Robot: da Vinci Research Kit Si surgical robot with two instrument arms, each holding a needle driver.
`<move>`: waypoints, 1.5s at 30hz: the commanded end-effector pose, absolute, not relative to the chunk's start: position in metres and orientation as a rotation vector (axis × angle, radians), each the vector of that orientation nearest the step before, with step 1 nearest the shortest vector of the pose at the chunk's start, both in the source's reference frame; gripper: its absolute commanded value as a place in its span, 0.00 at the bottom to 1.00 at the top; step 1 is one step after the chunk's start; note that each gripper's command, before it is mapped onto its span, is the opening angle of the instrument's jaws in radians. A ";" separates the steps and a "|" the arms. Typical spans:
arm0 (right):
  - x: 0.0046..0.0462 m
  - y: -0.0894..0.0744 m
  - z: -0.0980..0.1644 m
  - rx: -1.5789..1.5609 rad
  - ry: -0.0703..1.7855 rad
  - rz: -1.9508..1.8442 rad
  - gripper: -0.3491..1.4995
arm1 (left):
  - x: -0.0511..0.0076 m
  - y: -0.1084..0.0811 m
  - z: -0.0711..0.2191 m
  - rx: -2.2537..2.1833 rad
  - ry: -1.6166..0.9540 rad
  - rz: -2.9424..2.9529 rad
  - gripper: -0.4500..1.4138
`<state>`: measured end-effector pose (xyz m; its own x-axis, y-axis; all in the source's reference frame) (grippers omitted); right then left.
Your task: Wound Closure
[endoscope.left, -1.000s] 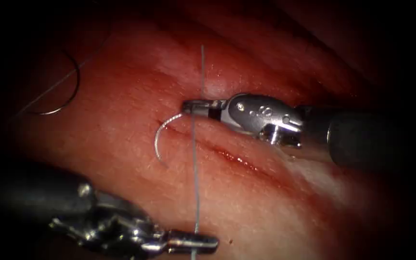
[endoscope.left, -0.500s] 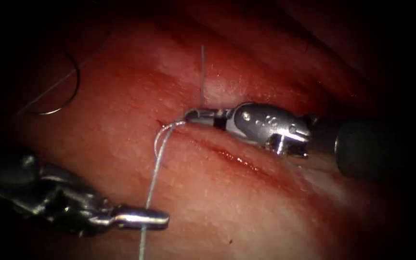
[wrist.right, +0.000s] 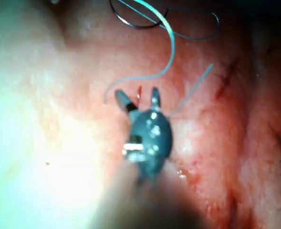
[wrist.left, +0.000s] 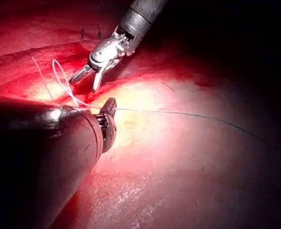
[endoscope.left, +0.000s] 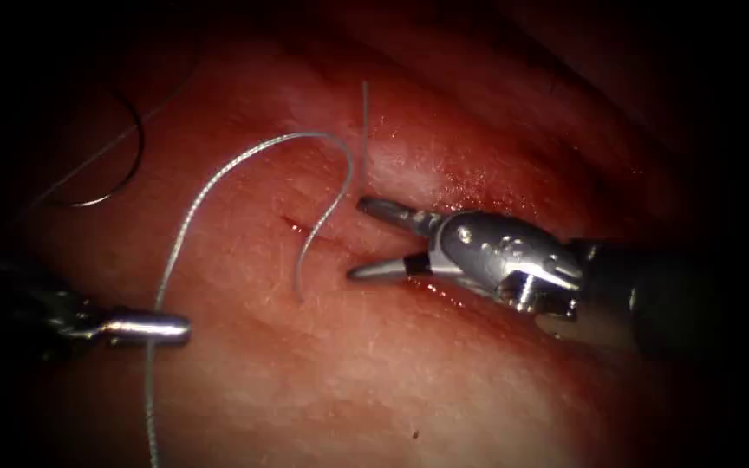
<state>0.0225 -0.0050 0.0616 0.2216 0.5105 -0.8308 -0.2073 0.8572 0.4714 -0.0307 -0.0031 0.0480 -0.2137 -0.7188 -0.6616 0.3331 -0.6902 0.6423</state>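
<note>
At the far left of the endoscope view, the dark curved steel needle [endoscope.left: 128,160] lies free on the red, glistening tissue [endoscope.left: 409,381], well left of the cut, held by neither tool and not in the tissue as far as can be seen; a thin dark strand trails from it.

Below it, the left arm's slim silver pincer [endoscope.left: 175,328] is closed on the pale braided thread [endoscope.left: 218,178]. It has swung leftward from half a second ago, carrying the thread with it. From that grip the thread rises in a wide arch, bends over near the top of the cut, and curls down in an S to where it goes into the tissue beside the narrow dark cut [endoscope.left: 409,277]. A separate short pale thread end [endoscope.left: 364,130] stands up just above the cut.

To the right, the right arm's silver pincer [endoscope.left: 366,238] is spread wide and empty, having let go of the thread; it sits over the cut, with the thread's curl just left of its tips.
</note>
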 end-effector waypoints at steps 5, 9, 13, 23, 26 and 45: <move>0.0219 -0.005 0.061 0.341 1.283 0.469 0.98 | -0.0302 -0.004 0.048 1.325 -0.488 -1.940 0.00; 0.0209 -0.003 0.060 0.366 1.289 0.475 0.59 | -0.0302 -0.005 0.048 1.289 -0.471 -1.930 0.00; 0.0204 0.000 0.059 0.318 1.304 0.455 0.00 | -0.0304 -0.005 0.048 1.276 -0.476 -1.925 0.00; 0.0249 0.001 0.062 0.236 1.314 0.434 0.00 | -0.0311 -0.005 0.047 1.312 -0.444 -1.928 0.00; 0.0260 0.001 0.063 0.223 1.310 0.432 0.00 | -0.0313 -0.005 0.048 1.323 -0.433 -1.940 0.00; 0.0289 0.001 0.065 0.225 1.400 0.394 0.00 | -0.0320 -0.003 0.050 1.362 -0.395 -2.003 0.00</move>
